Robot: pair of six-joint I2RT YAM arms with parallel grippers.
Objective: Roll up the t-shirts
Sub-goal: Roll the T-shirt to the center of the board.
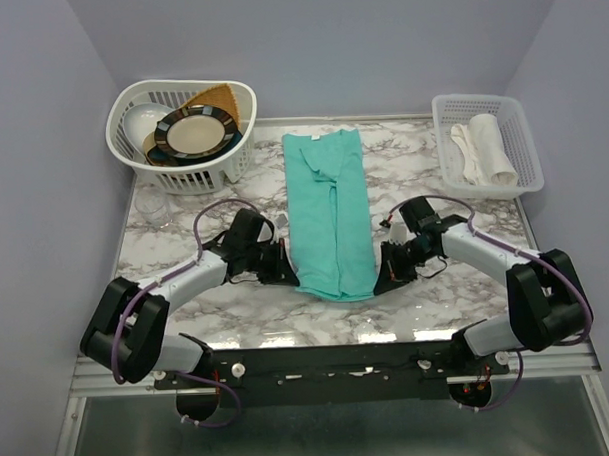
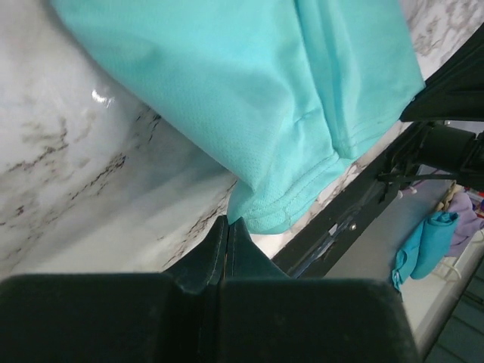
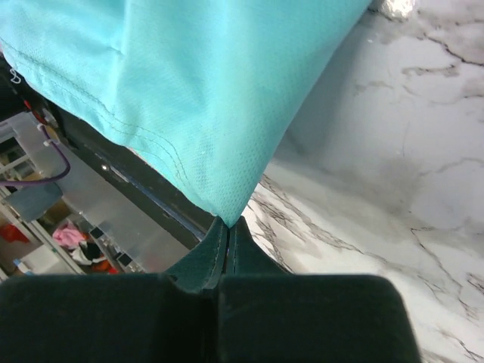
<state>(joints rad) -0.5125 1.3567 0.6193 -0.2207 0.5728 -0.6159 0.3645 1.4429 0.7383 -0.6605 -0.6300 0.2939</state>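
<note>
The shirt (image 1: 329,212) lies at the middle of the table (image 1: 423,169), folded lengthwise into a long narrow strip. Its collar end points to the far edge and its hem end to the arms.

The left gripper (image 1: 289,274) sits at the near left corner of the hem. In the left wrist view its fingers (image 2: 215,253) are pressed together with no gap, and the stitched corner of the shirt (image 2: 249,83) runs right into their tips. The right gripper (image 1: 386,270) sits at the near right corner. In the right wrist view its fingers (image 3: 213,253) are likewise closed tight, pinching the pointed corner of the shirt (image 3: 174,76). Both arms reach inward from either side, low over the table.

At the far left stands a white basket (image 1: 130,104) holding plates (image 1: 191,132), with a clear glass (image 1: 152,205) just in front of it. At the far right a shallow white tray (image 1: 521,130) holds a rolled white cloth (image 1: 485,150). In the left wrist view a teal bundle (image 2: 427,242) lies beyond the table's near edge.
</note>
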